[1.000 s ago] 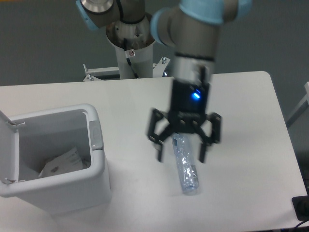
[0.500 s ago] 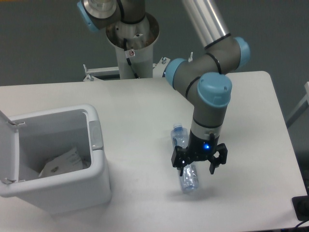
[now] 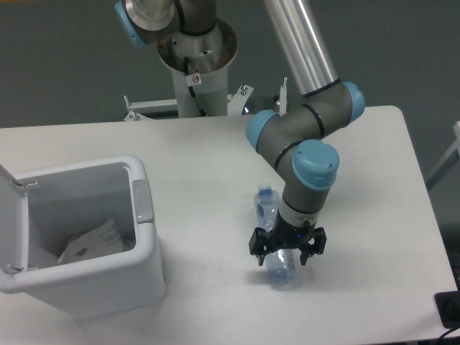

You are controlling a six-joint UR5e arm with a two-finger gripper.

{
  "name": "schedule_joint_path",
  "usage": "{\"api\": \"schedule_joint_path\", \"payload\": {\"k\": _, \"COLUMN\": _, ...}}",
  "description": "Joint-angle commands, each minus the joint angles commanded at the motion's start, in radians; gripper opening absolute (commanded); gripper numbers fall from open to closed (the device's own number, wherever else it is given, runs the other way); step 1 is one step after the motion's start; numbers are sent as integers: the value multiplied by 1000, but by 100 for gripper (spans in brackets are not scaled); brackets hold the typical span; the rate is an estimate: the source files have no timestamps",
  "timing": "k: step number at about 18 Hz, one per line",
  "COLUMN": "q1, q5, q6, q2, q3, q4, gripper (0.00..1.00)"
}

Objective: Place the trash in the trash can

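At lower left the trash can stands open, the paper wrapper already inside. Right of centre the bottle lies on the table, the gripper straddling its lower half, jaws apart. It looks light, slick and crushable, so a mid-body hold seems best

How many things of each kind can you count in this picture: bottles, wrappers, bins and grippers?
Bottle: 1
Wrapper: 1
Bin: 1
Gripper: 1
Total: 4
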Motion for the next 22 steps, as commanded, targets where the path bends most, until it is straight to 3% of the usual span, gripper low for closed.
{"api": "schedule_joint_path", "payload": {"k": 6, "q1": -14, "q5": 31, "q6": 20, "q2": -20, "q3": -5, "q4": 3, "gripper": 96}}
{"api": "schedule_joint_path", "payload": {"k": 7, "q1": -14, "q5": 31, "q6": 20, "q2": -20, "q3": -2, "q4": 3, "gripper": 83}}
{"api": "schedule_joint_path", "payload": {"k": 8, "q1": -14, "q5": 29, "q6": 20, "q2": -14, "q3": 2, "q4": 3, "gripper": 51}}
{"api": "schedule_joint_path", "payload": {"k": 9, "q1": -14, "q5": 29, "q6": 20, "q2": -12, "q3": 2, "q4": 3, "gripper": 44}}
{"api": "schedule_joint_path", "payload": {"k": 17, "q1": -12, "q5": 26, "q6": 22, "q2": 15, "q3": 11, "q4": 25, "gripper": 43}}
{"api": "schedule_joint_path", "payload": {"k": 19, "q1": -5, "q5": 0, "q6": 16, "q2": 58, "q3": 50, "q4": 31, "gripper": 43}}
{"api": "schedule_joint_path", "payload": {"k": 22, "q1": 9, "q5": -133, "q6": -13, "q2": 92, "q3": 115, "q4": 37, "gripper": 44}}
